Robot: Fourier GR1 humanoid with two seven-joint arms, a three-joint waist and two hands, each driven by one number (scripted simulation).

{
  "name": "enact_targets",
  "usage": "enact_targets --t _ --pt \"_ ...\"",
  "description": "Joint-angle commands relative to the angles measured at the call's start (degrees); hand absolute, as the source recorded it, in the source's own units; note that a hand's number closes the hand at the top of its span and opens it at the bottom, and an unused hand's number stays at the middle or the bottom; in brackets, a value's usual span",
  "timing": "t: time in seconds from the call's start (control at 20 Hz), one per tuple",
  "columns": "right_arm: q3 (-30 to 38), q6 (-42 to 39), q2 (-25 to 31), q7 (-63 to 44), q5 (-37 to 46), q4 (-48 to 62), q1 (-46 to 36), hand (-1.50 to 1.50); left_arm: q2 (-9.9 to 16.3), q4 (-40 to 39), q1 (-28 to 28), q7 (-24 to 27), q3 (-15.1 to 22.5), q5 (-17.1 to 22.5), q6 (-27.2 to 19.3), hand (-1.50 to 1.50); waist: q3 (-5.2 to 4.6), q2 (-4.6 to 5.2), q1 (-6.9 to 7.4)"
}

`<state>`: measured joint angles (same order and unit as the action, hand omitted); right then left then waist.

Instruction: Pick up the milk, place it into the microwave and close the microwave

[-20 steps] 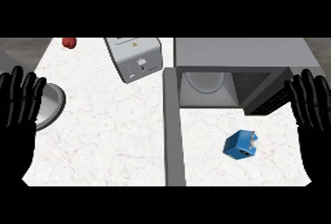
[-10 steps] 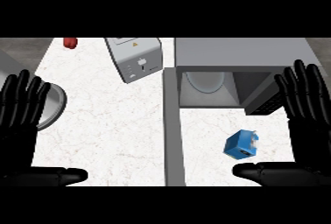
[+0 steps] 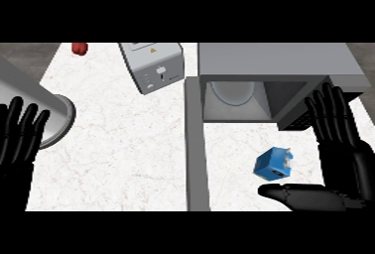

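Observation:
The milk (image 3: pixel 274 163) is a small blue carton lying on the white counter, just in front of the microwave (image 3: pixel 278 79). That grey microwave stands open, a white plate (image 3: pixel 233 92) inside, and its door (image 3: pixel 193 149) swings out toward me on the carton's left. My right hand (image 3: pixel 338 149) is open to the right of the milk, fingers straight and pointing up, thumb stretched leftward below the carton without touching it. At the left edge, my left hand (image 3: pixel 18 139) rests open, fingers up.
A grey toaster (image 3: pixel 152 66) stands at the back, left of the microwave. A small red object (image 3: pixel 79 48) lies at the far back left. A round grey pan-like rim (image 3: pixel 60 121) sits beside my left hand. The counter's right edge runs behind my right hand.
My right hand has moved inward and down toward the milk, its thumb coming under the carton. The left hand has slid lower at the left edge. The milk has not moved.

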<state>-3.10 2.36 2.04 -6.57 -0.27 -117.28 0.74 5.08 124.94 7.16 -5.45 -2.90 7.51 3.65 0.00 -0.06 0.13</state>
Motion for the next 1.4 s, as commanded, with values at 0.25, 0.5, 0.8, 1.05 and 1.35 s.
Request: enact_targets --t 0.25,0.5,0.8,1.05,1.35 --pt "-0.7 -1.7 -0.8 8.1 1.6 6.3 6.9 -1.50 -4.0 5.0 9.1 2.4 4.6 -3.3 1.6 -1.50 0.01 -0.01 -0.01" --pt "3.0 -4.0 0.1 19.8 0.5 17.3 9.9 -1.50 -3.1 6.6 7.8 -0.5 4.5 -2.0 2.5 -1.50 0.04 0.04 -0.02" --pt "6.6 -5.0 1.5 25.1 0.1 25.5 8.9 -1.50 -0.6 7.7 8.4 -1.4 -3.2 5.6 5.2 -1.50 0.01 0.03 0.07" --pt "7.8 -4.9 1.0 31.7 0.5 32.0 9.2 -1.50 -3.5 10.8 8.7 -4.2 2.0 0.4 2.9 -1.50 0.01 0.02 -0.05" --pt "11.8 -7.5 2.7 40.2 -1.2 47.6 3.1 -1.50 -5.0 10.9 16.9 3.0 6.6 -4.1 4.4 -1.50 0.02 0.02 0.28"
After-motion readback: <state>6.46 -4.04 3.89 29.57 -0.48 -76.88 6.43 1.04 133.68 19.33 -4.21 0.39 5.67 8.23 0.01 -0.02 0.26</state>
